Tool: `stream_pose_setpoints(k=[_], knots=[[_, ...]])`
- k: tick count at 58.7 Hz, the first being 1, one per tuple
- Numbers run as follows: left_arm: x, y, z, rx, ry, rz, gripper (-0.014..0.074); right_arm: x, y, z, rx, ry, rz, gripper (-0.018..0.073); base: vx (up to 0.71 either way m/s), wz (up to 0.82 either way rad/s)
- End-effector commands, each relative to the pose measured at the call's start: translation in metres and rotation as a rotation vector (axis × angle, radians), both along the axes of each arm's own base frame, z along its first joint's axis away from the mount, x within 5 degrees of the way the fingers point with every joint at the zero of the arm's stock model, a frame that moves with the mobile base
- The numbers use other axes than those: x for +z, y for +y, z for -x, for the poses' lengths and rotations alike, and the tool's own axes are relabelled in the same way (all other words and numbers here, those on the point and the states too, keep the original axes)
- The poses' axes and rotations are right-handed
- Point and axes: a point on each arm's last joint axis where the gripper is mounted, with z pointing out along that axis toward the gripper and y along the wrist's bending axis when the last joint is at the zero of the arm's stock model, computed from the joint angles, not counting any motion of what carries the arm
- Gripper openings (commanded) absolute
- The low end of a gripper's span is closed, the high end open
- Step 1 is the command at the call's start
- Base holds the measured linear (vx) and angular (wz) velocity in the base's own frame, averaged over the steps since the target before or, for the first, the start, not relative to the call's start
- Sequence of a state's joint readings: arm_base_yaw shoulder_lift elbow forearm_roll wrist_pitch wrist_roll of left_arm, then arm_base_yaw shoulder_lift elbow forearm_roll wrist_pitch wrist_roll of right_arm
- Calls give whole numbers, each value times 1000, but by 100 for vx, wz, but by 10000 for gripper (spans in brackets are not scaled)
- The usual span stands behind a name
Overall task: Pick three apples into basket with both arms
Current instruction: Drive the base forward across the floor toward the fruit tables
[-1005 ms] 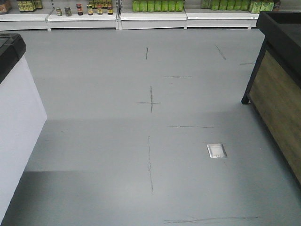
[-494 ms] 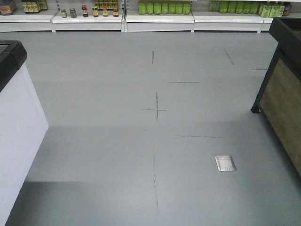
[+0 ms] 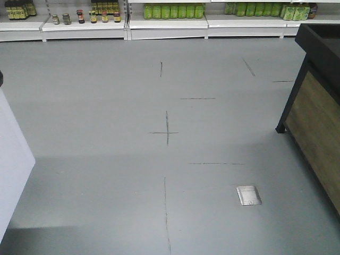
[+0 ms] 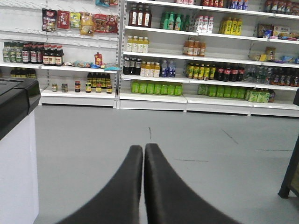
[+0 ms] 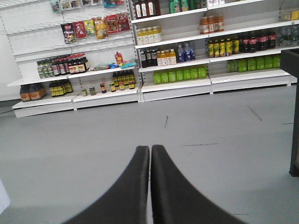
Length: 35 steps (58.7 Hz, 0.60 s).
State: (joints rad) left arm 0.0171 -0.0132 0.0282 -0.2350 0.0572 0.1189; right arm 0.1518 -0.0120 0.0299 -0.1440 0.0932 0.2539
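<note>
The apples and the basket are out of view in every frame. In the left wrist view my left gripper (image 4: 143,148) is shut, its two black fingers pressed together with nothing between them, held above grey floor. The right wrist view shows my right gripper (image 5: 150,149) shut the same way and holding nothing. Neither arm appears in the front view.
A white counter (image 3: 13,159) with a black top (image 4: 16,100) stands at the left. A black-framed wooden stand (image 3: 313,114) is at the right. Shelves of bottles and jars (image 3: 170,18) line the far wall. A metal floor plate (image 3: 248,195) lies in the marked grey floor.
The front view has shifted: the white counter slid further left out of frame, the floor marks and metal plate moved down, and the wooden stand now shows more at the right.
</note>
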Motion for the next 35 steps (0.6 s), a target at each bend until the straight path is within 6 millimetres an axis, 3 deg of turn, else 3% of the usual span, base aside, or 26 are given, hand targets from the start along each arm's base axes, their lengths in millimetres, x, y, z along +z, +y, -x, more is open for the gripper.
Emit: stream_pose_setpoints(k=[1, 35], knots=[[16, 2, 3, 18, -114, 10, -6, 3, 1, 1, 6, -74, 9, -5, 22, -18], [16, 2, 3, 18, -114, 10, -6, 3, 1, 1, 6, -74, 9, -5, 23, -24]])
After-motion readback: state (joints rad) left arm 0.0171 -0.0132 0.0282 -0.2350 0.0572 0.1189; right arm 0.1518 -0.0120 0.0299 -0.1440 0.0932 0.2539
